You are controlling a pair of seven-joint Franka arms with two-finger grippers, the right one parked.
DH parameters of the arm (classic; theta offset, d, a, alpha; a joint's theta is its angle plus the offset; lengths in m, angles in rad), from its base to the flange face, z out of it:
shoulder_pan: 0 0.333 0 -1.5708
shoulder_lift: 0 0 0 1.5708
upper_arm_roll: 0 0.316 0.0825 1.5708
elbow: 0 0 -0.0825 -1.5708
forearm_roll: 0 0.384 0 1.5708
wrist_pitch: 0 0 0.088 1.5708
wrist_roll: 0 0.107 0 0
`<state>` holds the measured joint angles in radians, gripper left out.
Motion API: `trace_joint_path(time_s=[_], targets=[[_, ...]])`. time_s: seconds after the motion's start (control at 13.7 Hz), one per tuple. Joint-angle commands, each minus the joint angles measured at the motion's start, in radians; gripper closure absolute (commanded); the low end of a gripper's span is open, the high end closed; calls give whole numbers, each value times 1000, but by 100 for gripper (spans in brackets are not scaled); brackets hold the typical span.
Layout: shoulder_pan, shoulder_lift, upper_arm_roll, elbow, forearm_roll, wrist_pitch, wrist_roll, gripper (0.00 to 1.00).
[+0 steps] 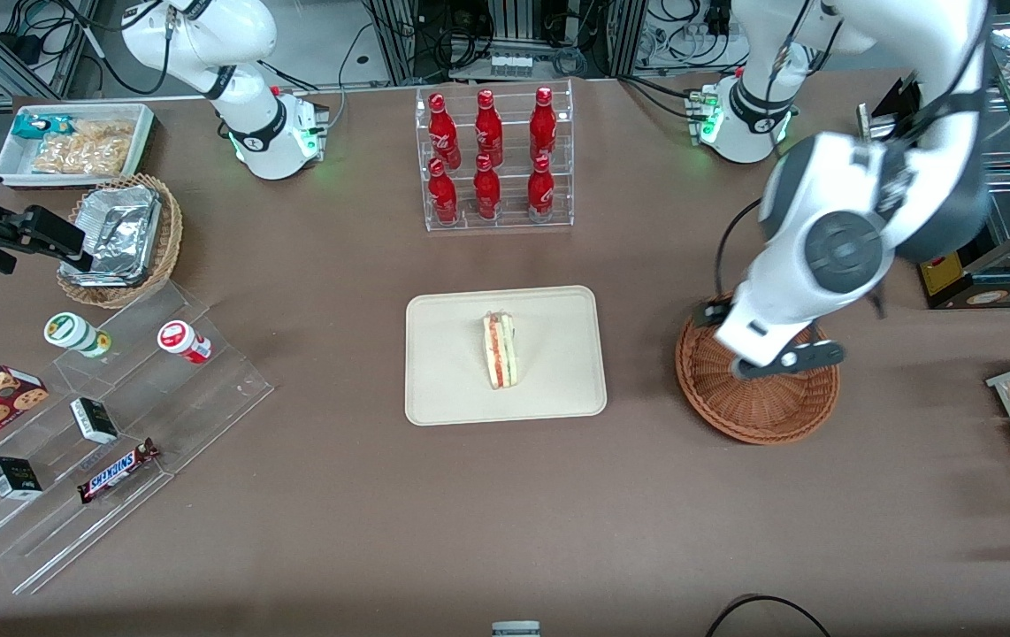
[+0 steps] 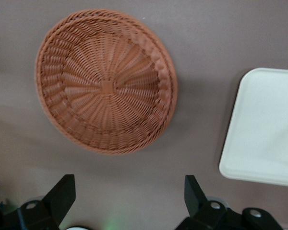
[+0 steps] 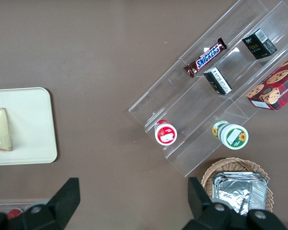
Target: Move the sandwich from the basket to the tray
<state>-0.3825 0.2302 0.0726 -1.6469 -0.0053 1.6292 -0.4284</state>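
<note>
With the small triangular sandwich already lying on the flat cream rectangular tray and the round reddish-brown wicker basket bare, the spread, empty pincer above the basket, at 3 o'clock from the tray, should simply lift clear.

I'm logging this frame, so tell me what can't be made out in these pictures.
- Front view: the arm covers part of the basket and the gripper above it, so the jaws' state is unseen there.
- Left wrist view: the tray is cut off by the edge; the gripper's jaws show open and hold nothing.
- Right wrist view: the sandwich is cut by the edge.
</note>
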Motion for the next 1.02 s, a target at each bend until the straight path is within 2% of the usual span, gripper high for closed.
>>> trace_joint_path(time_s=[0.0, 0.15, 0.29, 0.66, 0.95], targets=[[182, -90, -150, -42, -4, -46, 74, 0], [311, -136, -241, -44, -5, -84, 146, 0], [393, -179, -278, -42, -4, -123, 235, 0], [493, -267, -277, -39, -2, -152, 420, 0], [494, -292, -241, -7, 10, -143, 427, 0]])
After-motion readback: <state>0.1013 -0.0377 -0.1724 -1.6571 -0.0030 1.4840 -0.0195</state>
